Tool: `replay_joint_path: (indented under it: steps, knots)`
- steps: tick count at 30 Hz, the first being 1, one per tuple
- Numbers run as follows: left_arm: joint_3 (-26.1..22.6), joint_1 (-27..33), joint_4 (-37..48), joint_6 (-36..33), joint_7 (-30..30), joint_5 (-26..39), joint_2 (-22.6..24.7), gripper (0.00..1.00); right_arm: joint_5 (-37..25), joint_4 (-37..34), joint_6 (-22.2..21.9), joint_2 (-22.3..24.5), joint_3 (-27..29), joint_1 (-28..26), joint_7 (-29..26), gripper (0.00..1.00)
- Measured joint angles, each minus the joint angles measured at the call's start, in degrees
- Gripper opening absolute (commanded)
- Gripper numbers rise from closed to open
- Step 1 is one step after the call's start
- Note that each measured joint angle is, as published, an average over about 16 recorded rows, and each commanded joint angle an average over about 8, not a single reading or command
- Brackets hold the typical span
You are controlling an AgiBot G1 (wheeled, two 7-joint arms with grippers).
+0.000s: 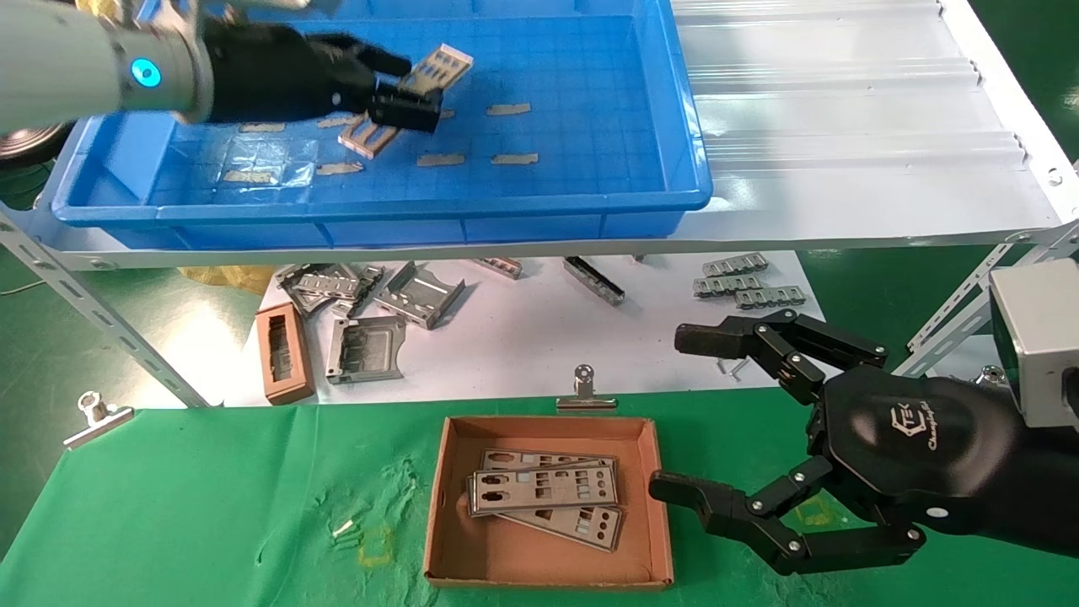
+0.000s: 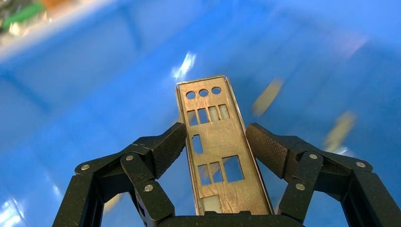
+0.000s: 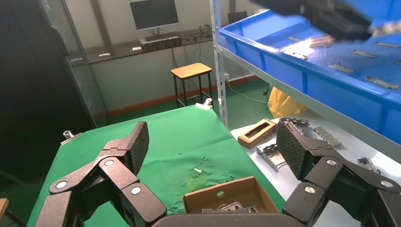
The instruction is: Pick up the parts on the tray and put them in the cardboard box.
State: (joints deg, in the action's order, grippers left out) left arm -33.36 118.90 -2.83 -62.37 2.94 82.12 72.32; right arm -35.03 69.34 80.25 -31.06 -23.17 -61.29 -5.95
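We judge the task well along: three punched plates (image 1: 546, 497) already lie stacked in the cardboard box (image 1: 550, 565) on the green desk (image 1: 211, 506), and our left gripper (image 1: 403, 94) has another part (image 1: 438, 69) in hand over the blue tray (image 1: 590, 126). Its fingers (image 2: 163, 146) are closed against the plate's long edges. No other plate shows on the tray floor, only beige tape strips (image 1: 509, 109), so this may be the last one to carry over and drop in.

The left wrist view shows the grip and the plate's cut-outs plainly; the head view shows both the plate's ends poking past the fingers. Our right gripper (image 1: 687, 413) waits beside the box, fingers spread wide and empty, as its own wrist view confirms.
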Motion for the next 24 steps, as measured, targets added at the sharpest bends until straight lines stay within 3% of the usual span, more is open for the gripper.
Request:
replay_joint_path:
  steps: [16, 24]
  knots:
    - [2.4, 2.1, -3.7, -21.4, -8.6, -4.4, -5.8, 0.00, 0.0, 0.0, 0.0, 0.0, 0.0, 0.0, 0.0, 1.00]
    - [-0.3, -2.1, -14.6, -28.5, -12.2, -9.3, -9.2, 0.00, 0.0, 0.0, 0.0, 0.0, 0.0, 0.0, 0.0, 1.00]
